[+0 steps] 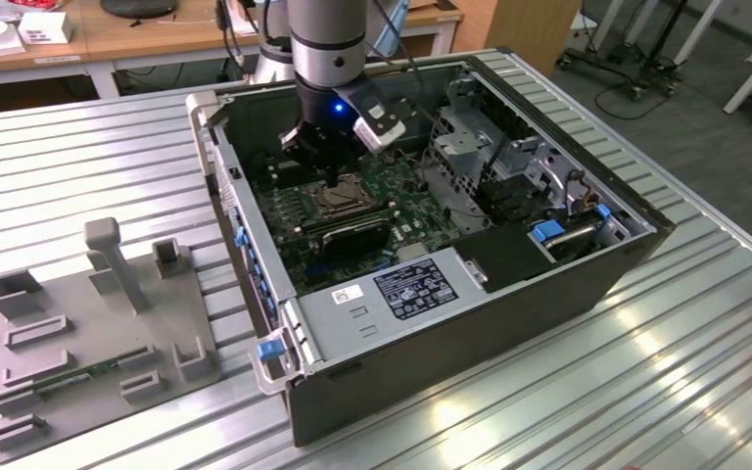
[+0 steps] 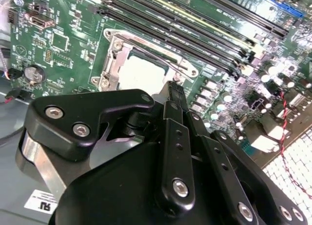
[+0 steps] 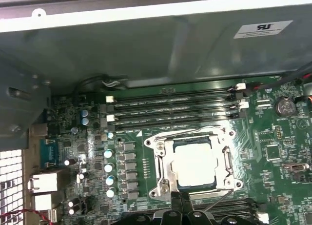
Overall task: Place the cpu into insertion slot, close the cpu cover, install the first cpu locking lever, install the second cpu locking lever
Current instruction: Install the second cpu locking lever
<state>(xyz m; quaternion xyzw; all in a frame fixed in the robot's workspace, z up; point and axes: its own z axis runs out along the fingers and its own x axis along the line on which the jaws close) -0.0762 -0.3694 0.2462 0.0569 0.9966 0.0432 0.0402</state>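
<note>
The cpu (image 3: 195,165) lies flat in the insertion slot (image 3: 194,137) on the green motherboard, pale and square. The cpu cover (image 3: 165,162), a silvery frame, lies down around it. One thin wire lever (image 3: 195,129) runs along the slot's side nearest the memory slots. A second wire lever (image 3: 215,201) slants up beside my fingertips. My gripper (image 3: 181,199) is shut, its tips together at the slot's edge, with nothing visibly between them. In the second wrist view the gripper (image 2: 173,91) points down beside the cpu (image 2: 141,73). In the exterior view the gripper (image 1: 333,180) hangs just over the slot (image 1: 338,202).
Long black memory slots (image 3: 170,108) flank the socket. The open computer case (image 1: 611,257) walls in the board on all sides, with drive cages (image 1: 493,166) at the exterior view's right. A grey fixture tray (image 1: 89,333) lies on the ribbed metal table (image 1: 586,392).
</note>
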